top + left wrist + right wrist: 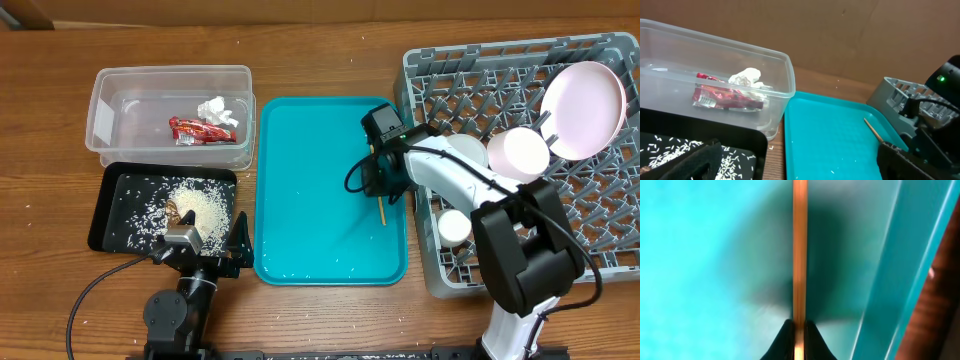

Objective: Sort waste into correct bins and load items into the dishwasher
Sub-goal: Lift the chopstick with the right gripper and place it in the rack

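My right gripper point(381, 185) is shut on a thin wooden chopstick point(799, 250) over the right side of the teal tray point(310, 230); the stick also shows in the overhead view point(381, 212) and the left wrist view point(874, 131). My left gripper point(205, 252) is open and empty at the front left, by the black tray point(112, 215) holding rice and brown scraps point(195, 205). The clear tub point(110, 100) holds the red wrapper point(198, 130) and white tissue point(216, 108). The grey dish rack point(600, 215) holds a pink plate point(588, 108), a white bowl point(520, 152) and a small white cup point(455, 226).
The teal tray's raised right rim point(910, 270) lies close beside the chopstick, with the rack's wall point(425, 235) just beyond. A few rice grains lie on the teal tray point(832, 172). Bare wooden table point(320, 50) runs behind the tray.
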`<state>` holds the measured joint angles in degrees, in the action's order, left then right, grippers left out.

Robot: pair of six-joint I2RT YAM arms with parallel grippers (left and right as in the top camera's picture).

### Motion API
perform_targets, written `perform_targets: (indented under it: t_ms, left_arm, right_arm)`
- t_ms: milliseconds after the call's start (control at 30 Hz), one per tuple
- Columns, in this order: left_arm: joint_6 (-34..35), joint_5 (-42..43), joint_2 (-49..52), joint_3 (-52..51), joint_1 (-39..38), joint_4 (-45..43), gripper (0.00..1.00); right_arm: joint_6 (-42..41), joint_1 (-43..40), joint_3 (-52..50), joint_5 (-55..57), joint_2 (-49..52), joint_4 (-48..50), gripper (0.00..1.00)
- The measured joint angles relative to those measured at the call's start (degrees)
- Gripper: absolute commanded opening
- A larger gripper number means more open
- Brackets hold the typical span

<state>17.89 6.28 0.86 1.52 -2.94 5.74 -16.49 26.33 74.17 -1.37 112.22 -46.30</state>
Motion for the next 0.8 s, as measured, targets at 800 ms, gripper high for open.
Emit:
perform_targets:
  t_ms: [800]
  left_arm:
    - [0.0, 0.0, 0.0, 0.0, 0.0, 0.0, 1.0]
  right_arm:
    - [11.26, -15.15, 5.9, 1.11, -8.96, -5.86, 0.41]
